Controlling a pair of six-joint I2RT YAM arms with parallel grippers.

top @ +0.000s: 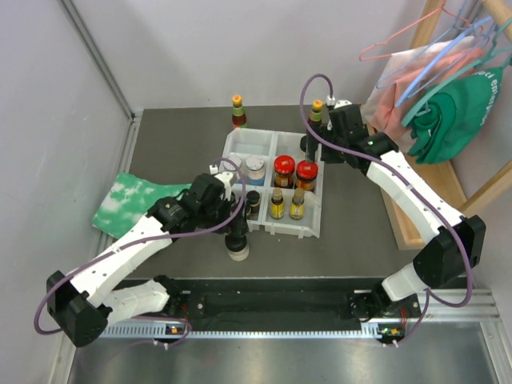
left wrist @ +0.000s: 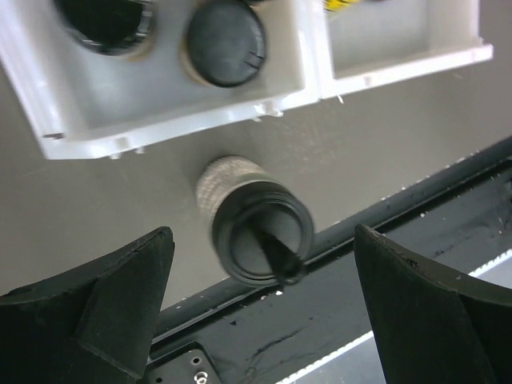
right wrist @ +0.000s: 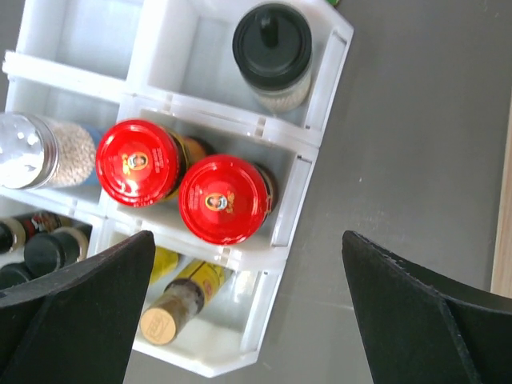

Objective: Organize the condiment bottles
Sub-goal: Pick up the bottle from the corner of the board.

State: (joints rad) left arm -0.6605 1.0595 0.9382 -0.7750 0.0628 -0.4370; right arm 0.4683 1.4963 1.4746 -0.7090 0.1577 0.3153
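Left pincer (left wrist: 258,240), right pincer (right wrist: 248,240): wide, empty.

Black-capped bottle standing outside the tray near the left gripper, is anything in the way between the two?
Nothing visible does. The left gripper is open with the black-capped bottle straight ahead between its fingers, and no other thing in that gap. The white tray lies just beyond the bottle.

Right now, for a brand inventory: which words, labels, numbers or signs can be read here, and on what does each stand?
No text can be read.
On the upper red lid and the lower red lid, right wrist view: a round gold emblem each, too small to read.
On the yellow-labelled bottle: dark print, blurred.
On the hanging green cloth: white lettering, too blurred to read.
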